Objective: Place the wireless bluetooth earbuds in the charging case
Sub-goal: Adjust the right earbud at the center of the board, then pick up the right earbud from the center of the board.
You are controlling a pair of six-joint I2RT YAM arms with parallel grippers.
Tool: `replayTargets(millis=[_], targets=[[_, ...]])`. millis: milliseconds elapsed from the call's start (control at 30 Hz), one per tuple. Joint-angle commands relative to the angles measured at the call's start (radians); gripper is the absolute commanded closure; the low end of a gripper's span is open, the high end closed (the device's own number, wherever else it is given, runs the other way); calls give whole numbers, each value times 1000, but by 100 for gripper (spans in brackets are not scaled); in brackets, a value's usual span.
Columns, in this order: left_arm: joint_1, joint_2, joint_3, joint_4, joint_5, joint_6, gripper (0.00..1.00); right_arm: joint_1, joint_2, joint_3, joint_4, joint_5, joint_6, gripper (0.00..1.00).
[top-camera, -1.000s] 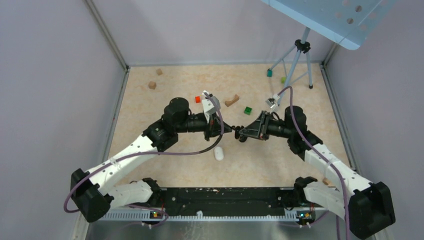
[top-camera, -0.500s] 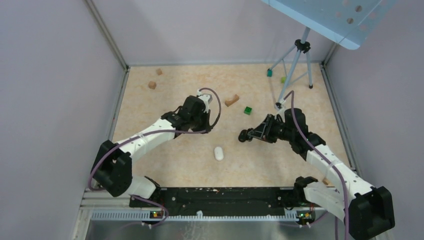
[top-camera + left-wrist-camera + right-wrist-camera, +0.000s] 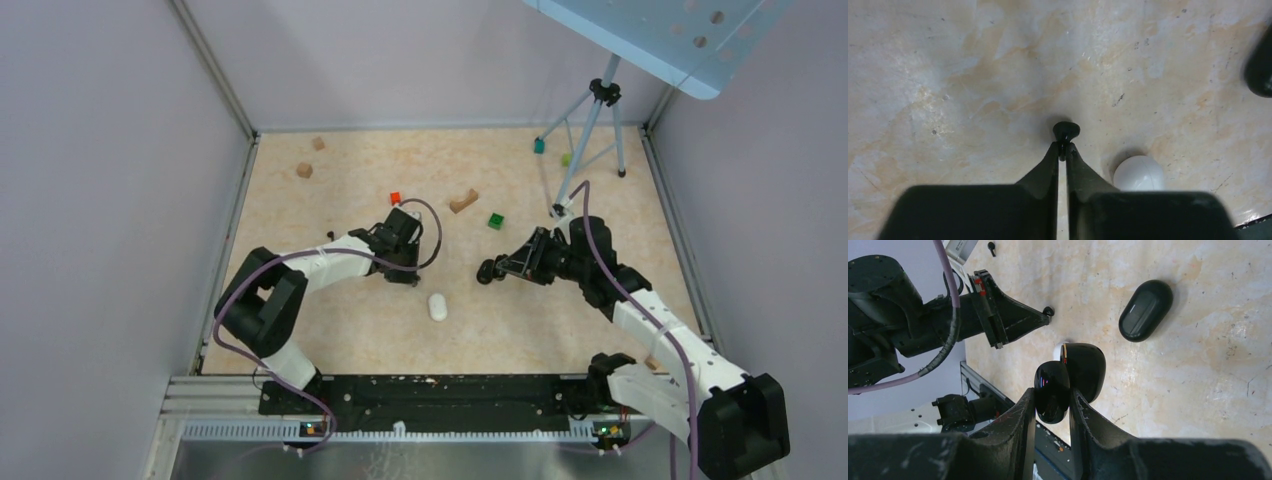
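Top view high, near-edge, down on the table (image 3: pixel 330 190); wrist views close above it; white oval (image 3: pixel 437 306) in top and left.

The earbud (image 3: pixel 1066 131) in left claw (image 3: pixel 1062 147), beside the pod (image 3: pixel 1139 173); case (image 3: pixel 1085 367) in right claw (image 3: pixel 1053 395)

Left gripper (image 3: pixel 1063 149) pinches black earbud (image 3: pixel 1066 130) above marbled table (image 3: pixel 958 75) | white rounded object (image 3: pixel 1139 173) at four o'clock | dark shape (image 3: pixel 1261 65), two o'clock edge

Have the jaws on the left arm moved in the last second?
Yes. The left gripper swung leftward: it was to the right of the white oval object, which stayed put, and is now to the left of it.
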Motion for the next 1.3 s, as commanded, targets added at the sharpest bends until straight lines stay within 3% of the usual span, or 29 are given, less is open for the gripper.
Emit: replayTargets(millis=[0, 33, 133, 200, 267, 367, 467, 600, 733, 833, 933, 1133, 1267], targets=[[-4, 31, 63, -7, 15, -69, 78, -6, -26, -4, 36, 4, 4, 100], [-4, 24, 60, -10, 14, -71, 62, -6, -28, -4, 34, 5, 3, 100], [-4, -33, 43, -13, -10, -69, 41, -7, -26, -4, 33, 6, 4, 100], [-5, -62, 50, -46, -74, -48, 29, -7, -21, -3, 37, 4, 5, 100], [-4, -86, 49, -55, -117, -10, 26, -7, -14, -1, 43, -1, 6, 100], [-4, -104, 40, -44, -115, 45, 24, -7, 3, 7, 53, -12, 4, 100], [-4, -90, 53, -69, -99, 25, 30, -7, 21, 15, 55, -21, -2, 100], [-15, -82, 46, -72, -125, -124, 33, -7, 40, 20, 73, -33, -1, 100], [-86, -99, 36, -99, -332, -332, 33, -7, 54, 15, 108, -54, 18, 100], [-121, -69, 66, -113, -393, -330, 32, -7, 66, 10, 143, -87, 34, 100], [-127, -7, 110, -142, -365, -334, 33, -7, 68, 7, 154, -91, 40, 100], [-145, 58, 130, -151, -394, -348, 48, -7, 76, 5, 207, -132, 70, 100], [-145, 87, 127, -125, -378, -342, 52, -7, 72, 6, 210, -129, 76, 100]])
